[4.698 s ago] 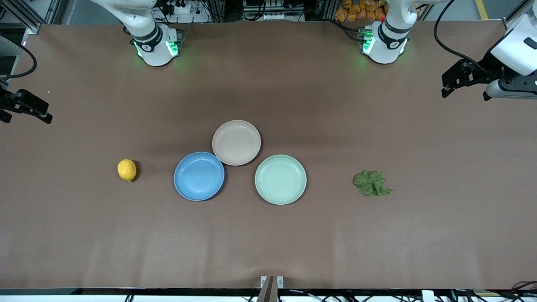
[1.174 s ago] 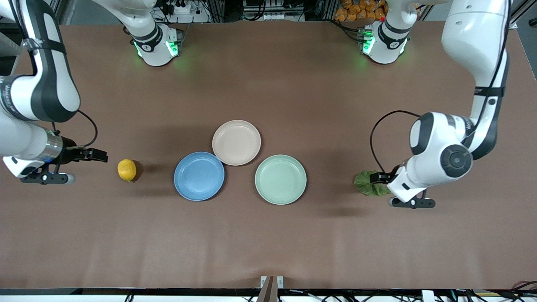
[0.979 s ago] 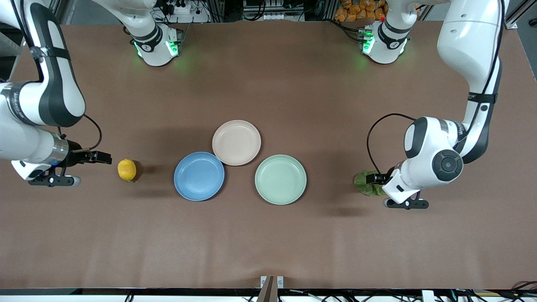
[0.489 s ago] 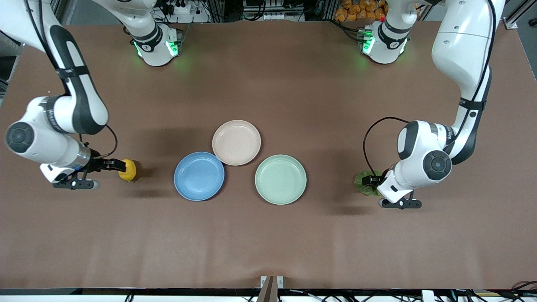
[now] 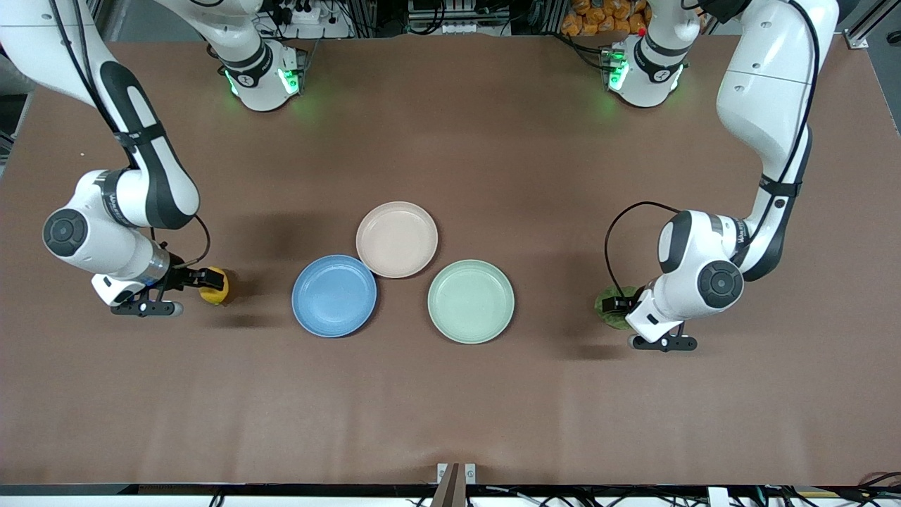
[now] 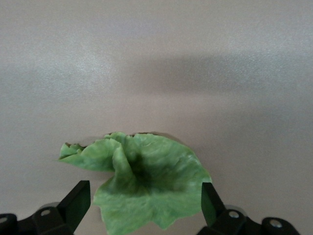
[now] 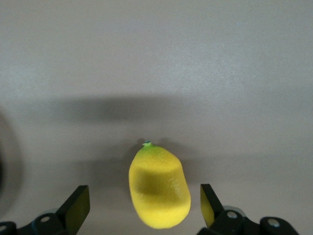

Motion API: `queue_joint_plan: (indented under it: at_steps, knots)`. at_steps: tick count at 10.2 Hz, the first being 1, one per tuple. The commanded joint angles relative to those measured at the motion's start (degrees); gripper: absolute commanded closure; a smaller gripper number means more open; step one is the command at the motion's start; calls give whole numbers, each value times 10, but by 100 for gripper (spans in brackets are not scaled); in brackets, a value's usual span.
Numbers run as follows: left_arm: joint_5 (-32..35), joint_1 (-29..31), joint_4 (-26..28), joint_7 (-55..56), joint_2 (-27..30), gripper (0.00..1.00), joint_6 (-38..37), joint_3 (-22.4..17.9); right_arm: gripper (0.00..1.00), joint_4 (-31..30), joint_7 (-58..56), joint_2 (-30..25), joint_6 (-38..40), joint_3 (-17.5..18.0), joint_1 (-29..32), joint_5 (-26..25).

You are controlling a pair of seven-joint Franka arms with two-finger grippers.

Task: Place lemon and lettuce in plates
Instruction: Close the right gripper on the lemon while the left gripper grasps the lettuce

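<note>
Since approx. 1 sec ago both arms have come in closer to the food. The right claw (image 5: pixel 211 279) now sits at the lemon (image 5: pixel 213 294), and the left claw (image 5: pixel 611 305) sits at the lettuce (image 5: pixel 609 310).

Landmark: the mint-green plate (image 5: pixel 471 301) in the middle of the table (image 5: pixel 450 408).

The lemon lies on the table well apart from the green plate, toward the right arm's end, w/ the blue plate (image 5: pixel 334 296) in between. The right claw is wide, one finger (image 7: pixel 73 208) on each side of the lemon, not squeezing it.

The lettuce lies flat on the table near the green plate, toward the left arm's end. The left claw is wide too, w/ its fingers (image 6: pixel 74 203) on each side of the leaf.

The blue plate is beside the green plate. The beige-pink plate (image 5: pixel 396 239) is farther from the front camera than the green plate, just touching the blue one. All 3 plates hold nothing.
</note>
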State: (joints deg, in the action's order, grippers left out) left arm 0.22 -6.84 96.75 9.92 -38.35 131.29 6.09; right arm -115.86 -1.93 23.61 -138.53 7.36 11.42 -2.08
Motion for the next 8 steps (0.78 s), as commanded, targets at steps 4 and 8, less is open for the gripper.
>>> queue_joint_plan:
  at_steps: [4,8]
  knots:
    - [-2,-5,34,5,5,0,42,-2,0,-12,-21,28,-37,7,14,7]
    - [-2,-6,34,7,-1,0,42,-1,0,-11,-21,49,-55,6,16,1]
